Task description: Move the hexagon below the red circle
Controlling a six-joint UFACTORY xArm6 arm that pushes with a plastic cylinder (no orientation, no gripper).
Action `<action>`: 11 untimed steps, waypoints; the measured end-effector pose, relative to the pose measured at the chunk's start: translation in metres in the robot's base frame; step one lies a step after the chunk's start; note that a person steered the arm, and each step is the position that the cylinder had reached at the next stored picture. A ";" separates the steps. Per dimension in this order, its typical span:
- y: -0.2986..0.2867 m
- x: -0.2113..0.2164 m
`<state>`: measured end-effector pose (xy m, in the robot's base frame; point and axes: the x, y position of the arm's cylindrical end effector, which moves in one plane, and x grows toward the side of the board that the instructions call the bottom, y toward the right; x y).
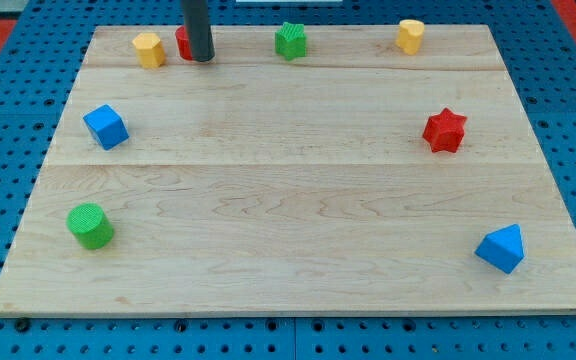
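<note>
A yellow hexagon block [149, 49] sits near the top left of the wooden board [298, 220]. Just to its right a red block [182, 42], round as far as it shows, is mostly hidden behind my dark rod. My tip [201, 58] rests on the board right in front of the red block, about one block's width to the right of the yellow hexagon and not touching it.
A green star-like block [291, 41] and a yellow heart-shaped block [410, 35] lie along the top edge. A blue cube [106, 127] is at the left, a green cylinder [90, 225] at the lower left, a red star [445, 131] at the right, a blue wedge-shaped block [500, 248] at the lower right.
</note>
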<state>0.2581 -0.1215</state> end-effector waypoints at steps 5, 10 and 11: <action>-0.160 0.023; -0.066 -0.002; -0.056 0.006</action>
